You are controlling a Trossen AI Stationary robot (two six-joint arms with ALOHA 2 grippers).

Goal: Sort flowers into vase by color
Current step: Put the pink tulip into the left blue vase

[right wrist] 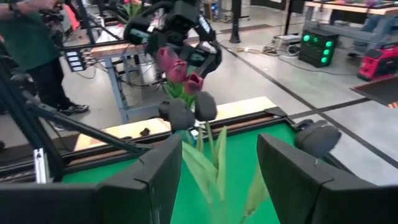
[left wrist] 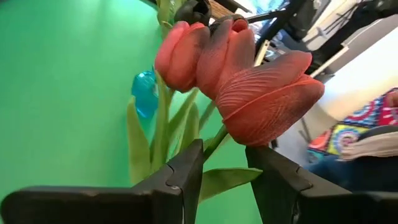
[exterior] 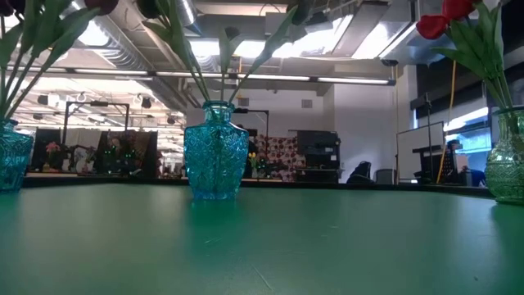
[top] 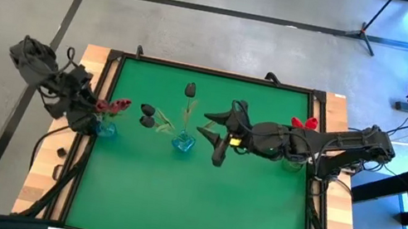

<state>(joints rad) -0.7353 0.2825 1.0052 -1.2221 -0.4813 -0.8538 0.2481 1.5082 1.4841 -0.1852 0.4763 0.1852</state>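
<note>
No legible writing noted on counter [top: 198, 198] items. Left claw [top: 97, 109] positioned at counter's left edge above left blue vase [top: 106, 128]; jaws parted narrowly, pink-maroon tulips [left wrist: 239, 74] seen just beyond fingertips, stems between fingers, grip not confirmed. Right claw [top: 213, 135] half open beside middle vase [exterior: 215, 152] of ribbed blue glass; near-black tulips [top: 149, 116] held there. Red tulips [top: 304, 123] stood in right vase.

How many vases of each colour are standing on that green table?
Teal vases: 2
Clear greenish vase: 1
Total: 3
</note>
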